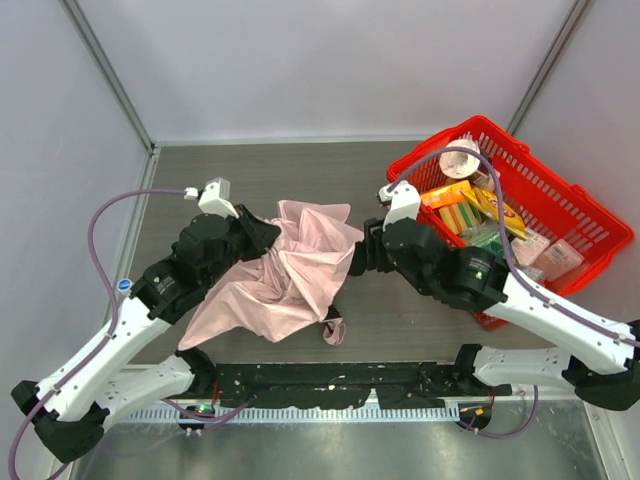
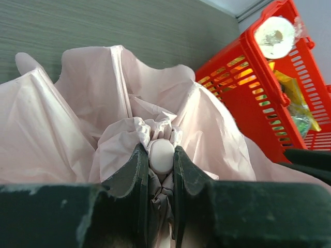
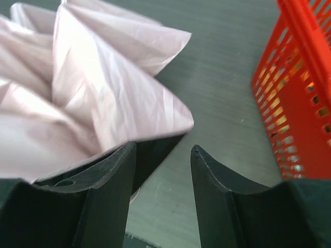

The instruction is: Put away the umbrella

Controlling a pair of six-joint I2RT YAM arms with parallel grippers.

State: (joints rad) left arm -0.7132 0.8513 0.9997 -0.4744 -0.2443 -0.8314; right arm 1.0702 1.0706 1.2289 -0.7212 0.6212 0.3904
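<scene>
The pale pink fabric compact umbrella (image 1: 285,275) hangs crumpled above the grey wood-grain table (image 1: 250,170), between the two arms. The left gripper (image 2: 159,152) meets it from 9 o'clock, fingers clamped on a small rounded whitish knob (image 2: 161,157) amid bunched fabric (which part of the umbrella this is, I cannot tell). The right gripper (image 3: 163,152), at 3 o'clock, has its fingers spread, with the canopy's edge draped over one. A red plastic mesh basket (image 1: 565,195) of packets stands at 2 o'clock.
</scene>
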